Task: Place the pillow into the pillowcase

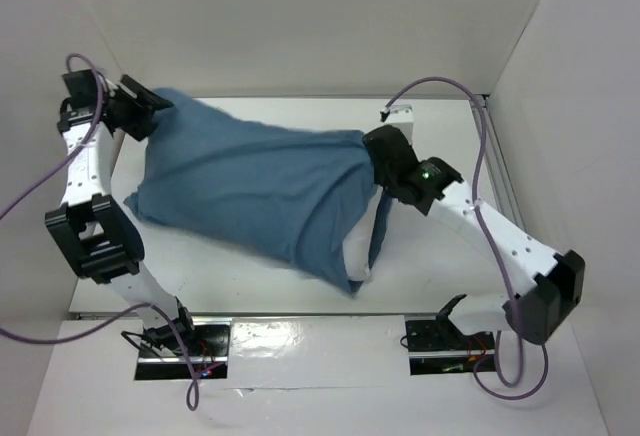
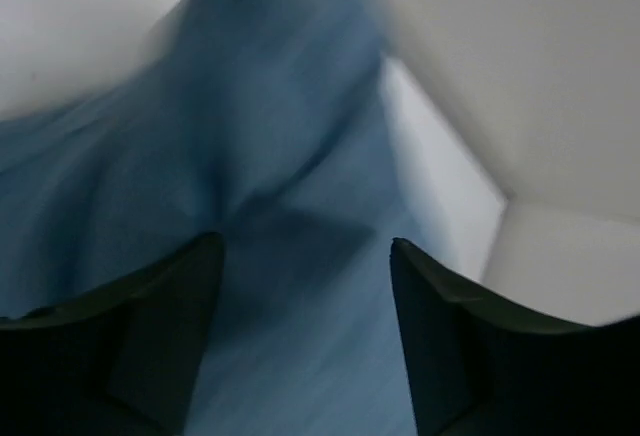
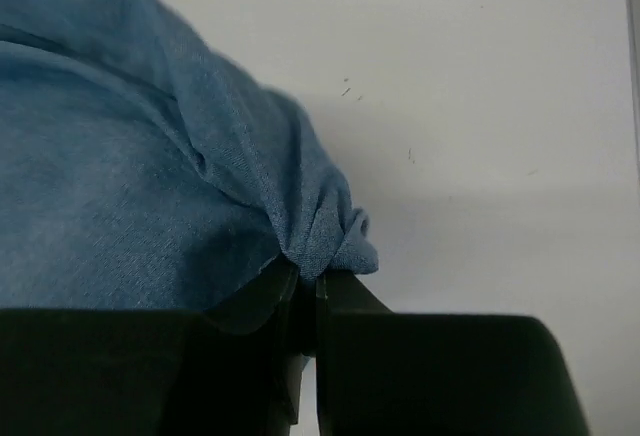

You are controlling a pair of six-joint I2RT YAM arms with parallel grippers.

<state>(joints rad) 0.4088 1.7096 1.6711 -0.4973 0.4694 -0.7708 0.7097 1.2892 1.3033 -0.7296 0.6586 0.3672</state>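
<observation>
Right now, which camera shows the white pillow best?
The top external view: the pillow peeks out white from the open mouth of the pillowcase. Both wrist views show only blue cloth, no pillow.

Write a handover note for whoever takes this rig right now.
Left hand: open, at the pillowcase far-left corner, cloth close in front of it.
Right hand: shut on the cloth at the mouth end.
Pillow: mostly inside; a white edge shows at the mouth.
To do: work the last of it in and pull the mouth over.
</observation>
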